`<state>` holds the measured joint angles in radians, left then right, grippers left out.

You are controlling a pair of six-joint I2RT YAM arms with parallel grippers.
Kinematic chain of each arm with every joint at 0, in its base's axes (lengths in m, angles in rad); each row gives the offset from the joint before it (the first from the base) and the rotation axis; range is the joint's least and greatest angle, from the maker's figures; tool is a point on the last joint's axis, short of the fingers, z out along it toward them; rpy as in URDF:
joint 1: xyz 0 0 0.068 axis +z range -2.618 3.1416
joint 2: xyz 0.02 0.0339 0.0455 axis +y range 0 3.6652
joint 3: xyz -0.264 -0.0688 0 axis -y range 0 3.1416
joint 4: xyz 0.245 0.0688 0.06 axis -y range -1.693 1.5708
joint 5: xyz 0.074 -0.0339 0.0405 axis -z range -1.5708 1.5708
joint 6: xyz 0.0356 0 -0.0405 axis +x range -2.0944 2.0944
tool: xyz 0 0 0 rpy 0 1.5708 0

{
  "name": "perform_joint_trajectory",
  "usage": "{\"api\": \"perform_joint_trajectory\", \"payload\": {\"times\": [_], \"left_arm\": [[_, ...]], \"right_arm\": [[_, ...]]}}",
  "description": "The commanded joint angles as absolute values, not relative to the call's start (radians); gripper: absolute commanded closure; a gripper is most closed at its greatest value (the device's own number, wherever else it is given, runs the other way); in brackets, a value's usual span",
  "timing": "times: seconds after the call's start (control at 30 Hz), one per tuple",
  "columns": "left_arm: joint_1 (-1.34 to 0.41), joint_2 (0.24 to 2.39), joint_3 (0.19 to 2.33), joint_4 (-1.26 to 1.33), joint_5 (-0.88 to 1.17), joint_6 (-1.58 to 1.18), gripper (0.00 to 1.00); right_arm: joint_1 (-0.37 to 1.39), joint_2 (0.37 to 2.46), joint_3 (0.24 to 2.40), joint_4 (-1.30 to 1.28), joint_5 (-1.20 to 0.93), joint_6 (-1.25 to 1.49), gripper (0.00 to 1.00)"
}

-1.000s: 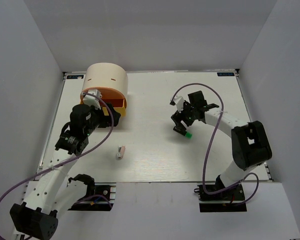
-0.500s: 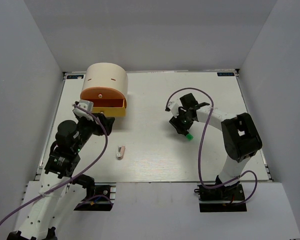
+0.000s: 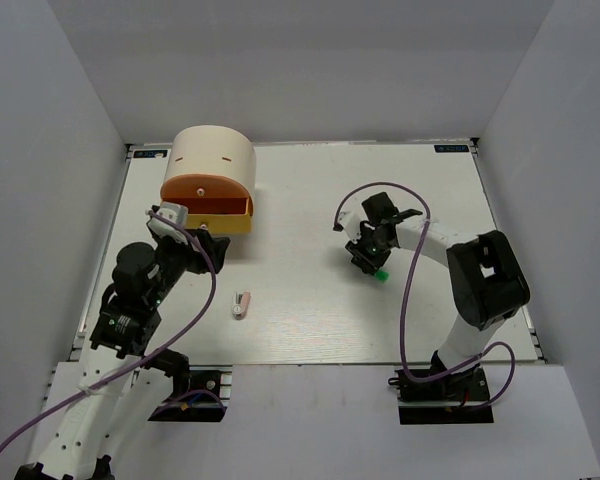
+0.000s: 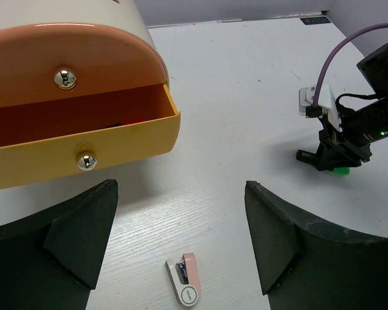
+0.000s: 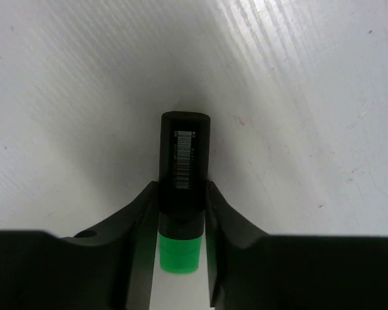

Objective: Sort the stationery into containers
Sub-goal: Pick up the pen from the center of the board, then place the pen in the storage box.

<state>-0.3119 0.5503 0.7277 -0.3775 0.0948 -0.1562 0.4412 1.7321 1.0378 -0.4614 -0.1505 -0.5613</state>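
From above, we see the cream box standing at the far left of the worktop. Its orange drawer is closed on top, and the yellow drawer beneath is pulled out toward the near side. The left hand hovers just on the near side of the yellow drawer. The white-pink piece lies alone on the worktop, nearer than that hand and slightly to its right. Right of centre, well apart from the box, the right hand is down at the worktop over the green-capped highlighter, whose cap pokes out on the near-right side. In the left wrist view, that hand's fingers stand wide apart with nothing between them. The white-pink piece lies flat on the worktop below the gap, touching neither finger. Up to the left, the orange drawer shows its knob and the open yellow drawer shows its own below; something dark and reddish lies inside, too hidden for us to name. Far to the right, we see the other arm with the green cap beneath it. In the right wrist view, the right hand's fingers press against both sides of the highlighter's black body, just beyond the green cap, so this hand is clamped on it. A barcode label runs along the top of the body, which points away over the white worktop. We cannot tell whether it is lifted clear.
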Motion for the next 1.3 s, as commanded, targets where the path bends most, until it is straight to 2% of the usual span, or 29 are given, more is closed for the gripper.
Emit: {"api": "perform_joint_trajectory", "payload": {"times": [0.0, 0.07, 0.17, 0.37, 0.63, 0.83, 0.97, 1.27], "left_arm": [[-0.316, 0.529, 0.726, -0.377, 0.103, -0.144, 0.11], [-0.316, 0.519, 0.726, -0.377, 0.094, -0.153, 0.13], [-0.307, 0.509, 0.726, -0.377, 0.094, -0.153, 0.13], [-0.307, 0.479, 0.726, -0.377, 0.051, -0.153, 0.14], [-0.307, 0.364, 0.695, -0.348, 0.003, -0.153, 0.14], [-0.307, 0.217, 0.66, -0.29, 0.003, -0.153, 0.14], [-0.307, 0.146, 0.631, -0.265, 0.003, -0.153, 0.14], [-0.307, 0.164, 0.62, -0.256, 0.034, -0.144, 0.14]], "right_arm": [[0.454, 1.686, 1.052, -0.526, -0.149, -0.577, 0.74], [0.477, 1.654, 1.087, -0.546, -0.17, -0.58, 0.82], [0.538, 1.594, 1.155, -0.578, -0.209, -0.603, 0.88], [0.736, 1.56, 1.302, -0.581, -0.16, -0.63, 0.92], [0.983, 1.704, 1.598, -0.499, -0.066, -0.658, 0.93], [1.042, 1.819, 1.798, -0.431, -0.046, -0.673, 0.97], [1.051, 1.878, 1.856, -0.382, -0.057, -0.707, 0.99], [1.069, 1.956, 1.917, -0.221, -0.069, -0.831, 1.0]]}}
